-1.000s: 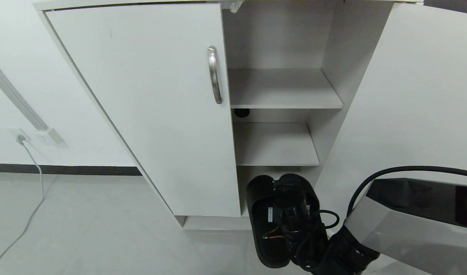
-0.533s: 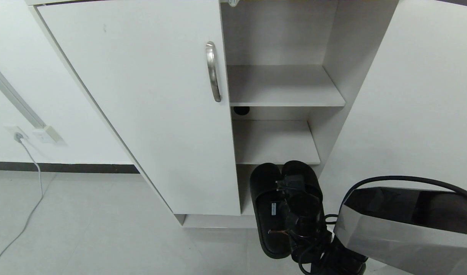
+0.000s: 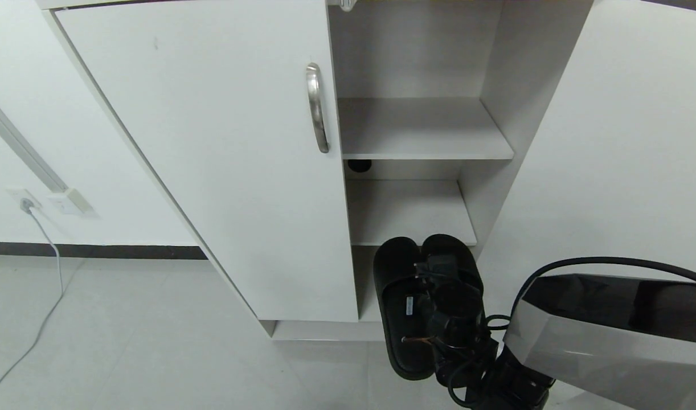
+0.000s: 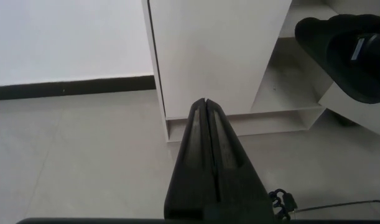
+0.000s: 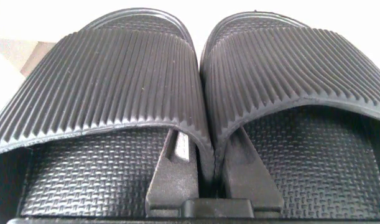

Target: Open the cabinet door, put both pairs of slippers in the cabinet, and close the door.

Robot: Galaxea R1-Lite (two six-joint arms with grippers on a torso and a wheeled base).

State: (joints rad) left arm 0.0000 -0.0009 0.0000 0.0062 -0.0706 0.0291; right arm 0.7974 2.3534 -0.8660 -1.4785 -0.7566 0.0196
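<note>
Cabinet (image 3: 416,57) stands ahead in the head view. Its left door (image 3: 211,142) is shut, with a metal handle (image 3: 318,108) at its edge. Its right door (image 3: 627,142) stands open, baring two shelves (image 3: 422,128). A pair of black slippers (image 3: 402,307) is held in the right tool (image 3: 443,285) just in front of the lowest compartment, toes toward it, clear of the floor (image 3: 126,341).

The left wrist view adds the left tool (image 4: 205,109). Its fingers are pressed flat together with nothing between them, low over the floor and facing the cabinet's base. The slippers show off to one side, at the open bay.

The right wrist view shows the grip itself. The right tool's two fingers (image 5: 177,165) sit one inside each slipper, under the ribbed straps, pinching the adjoining inner walls together.
</note>
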